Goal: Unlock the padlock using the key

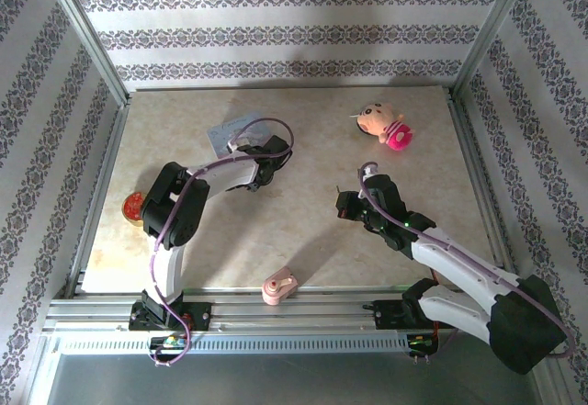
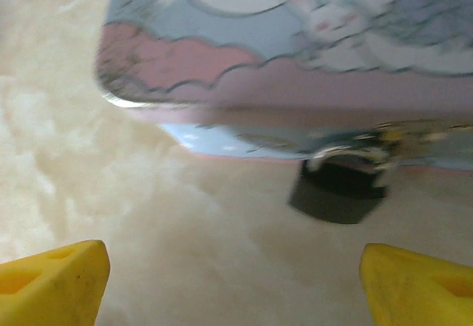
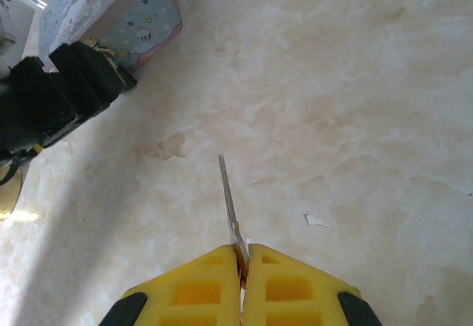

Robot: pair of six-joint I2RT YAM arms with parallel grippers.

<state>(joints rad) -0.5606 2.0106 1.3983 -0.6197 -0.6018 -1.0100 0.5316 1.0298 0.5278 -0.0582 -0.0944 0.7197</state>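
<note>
Left wrist: padlock (image 2: pixel 336 197) ahead of spread left gripper (image 2: pixel 236 276), apart. Right wrist: right gripper (image 3: pixel 242 258) pinches key (image 3: pixel 228 197).

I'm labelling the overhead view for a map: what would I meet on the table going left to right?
Red round object → blue cartoon tin → small pink toy → right pincer shut on the key → pink pig doll.

no readable text, blue tin (image 2: pixel 244 75) bears cartoon print without legible lettering, padlock (image 2: pixel 336 200) too blurred for markings
</note>
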